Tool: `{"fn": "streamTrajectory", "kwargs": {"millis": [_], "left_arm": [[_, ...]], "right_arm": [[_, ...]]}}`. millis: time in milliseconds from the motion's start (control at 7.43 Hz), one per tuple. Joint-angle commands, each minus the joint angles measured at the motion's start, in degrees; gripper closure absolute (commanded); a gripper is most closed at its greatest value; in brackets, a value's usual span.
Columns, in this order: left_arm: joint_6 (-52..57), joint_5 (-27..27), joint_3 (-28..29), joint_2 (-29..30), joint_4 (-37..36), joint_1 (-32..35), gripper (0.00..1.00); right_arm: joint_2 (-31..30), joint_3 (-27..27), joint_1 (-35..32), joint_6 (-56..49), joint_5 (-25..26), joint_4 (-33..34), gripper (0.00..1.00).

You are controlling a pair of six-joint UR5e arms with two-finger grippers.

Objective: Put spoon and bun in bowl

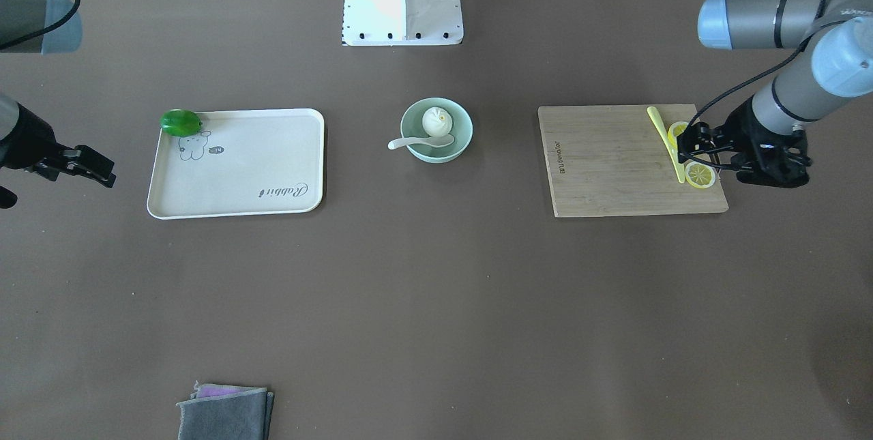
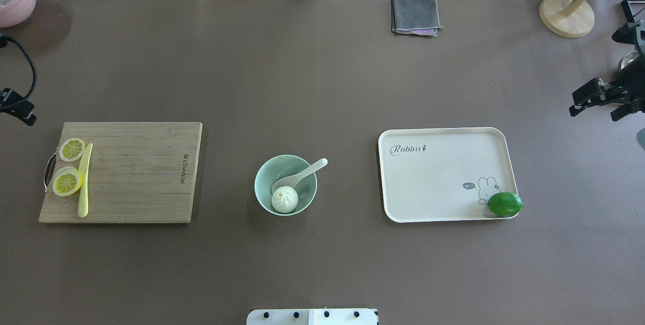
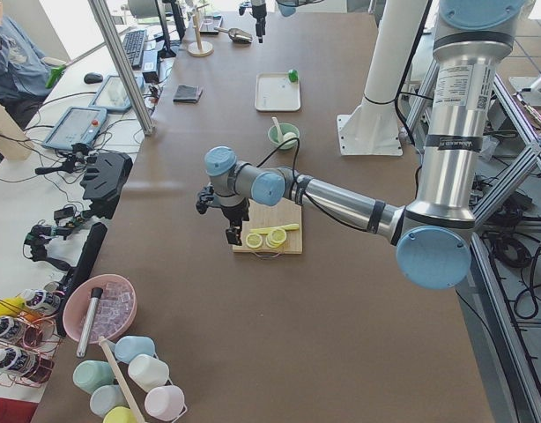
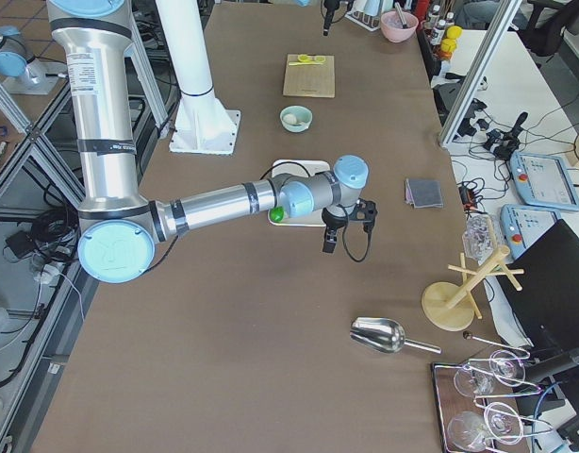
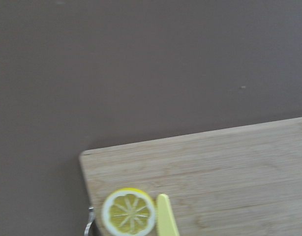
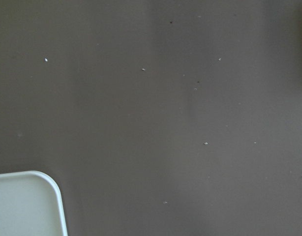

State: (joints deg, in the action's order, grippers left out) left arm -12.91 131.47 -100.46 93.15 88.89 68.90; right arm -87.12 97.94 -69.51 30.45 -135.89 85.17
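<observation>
The bun (image 2: 284, 199) is seen inside the bowl (image 2: 260, 176), which stands about midway between the left and right edges of the desk (image 2: 322, 88), nearer the robot's edge. The spoon (image 2: 306, 172) is laid in the bowl as well, its scoop just beside the bun and its handle propped over the rim toward the far right corner. The left hand (image 1: 685, 143) is held open and empty above the end of the cutting board (image 2: 136, 174) by the left edge. The right hand (image 2: 579, 101) is held open, gripping nothing, at the right edge, apart from the tray (image 2: 438, 179).
</observation>
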Motion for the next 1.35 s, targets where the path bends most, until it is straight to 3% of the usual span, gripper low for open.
{"fn": "streamTrajectory", "kwargs": {"millis": [0, 269, 1212], "left_arm": [[15.6, 0.0, 3.4, -2.9, -3.1, 8.4, 0.02], [16.9, -0.4, 3.9, -3.0, -3.5, 9.3, 0.02], [12.1, -0.4, 4.6, -3.1, -3.9, 11.1, 0.02]], "right_arm": [[-2.4, -4.3, -5.3, -10.7, -1.7, 0.0, 0.0], [-5.7, -5.1, -7.4, -15.0, -3.1, -0.1, 0.0], [-5.3, -7.2, -9.7, -17.1, -5.3, 0.0, 0.0]]}}
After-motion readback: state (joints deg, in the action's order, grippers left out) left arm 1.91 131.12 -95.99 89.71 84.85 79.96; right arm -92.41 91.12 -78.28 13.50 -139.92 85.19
